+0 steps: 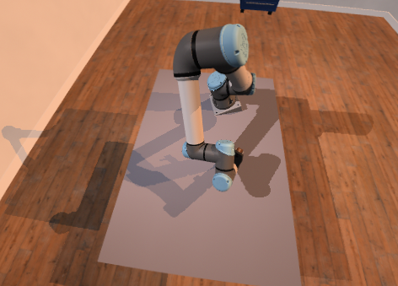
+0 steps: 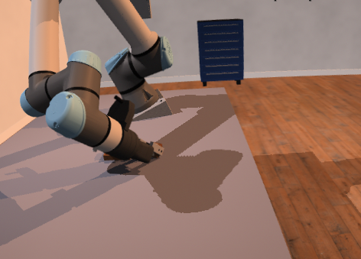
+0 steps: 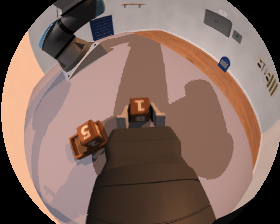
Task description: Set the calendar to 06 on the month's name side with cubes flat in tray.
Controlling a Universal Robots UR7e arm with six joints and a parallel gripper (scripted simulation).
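My gripper (image 3: pixel 139 109) is shut on a wooden cube (image 3: pixel 140 108) whose visible face shows a light digit that looks like 1. In the exterior view the gripper (image 2: pixel 154 150) points nearly level, low over the grey mat, with the cube (image 2: pixel 160 144) at its tip. The cube also shows as a small brown spot beside the wrist in the top view (image 1: pixel 239 151). A second wooden cube (image 3: pixel 88 136), showing a 5, sits to the left of the gripper, apart from it. A brown edge of the tray (image 2: pixel 108 157) shows under the wrist; most of the tray is hidden.
The arm's base (image 1: pixel 226 104) stands at the far end of the mat, behind the gripper. A dark blue cabinet (image 2: pixel 220 51) stands at the back wall. The wooden floor begins at the mat's right edge.
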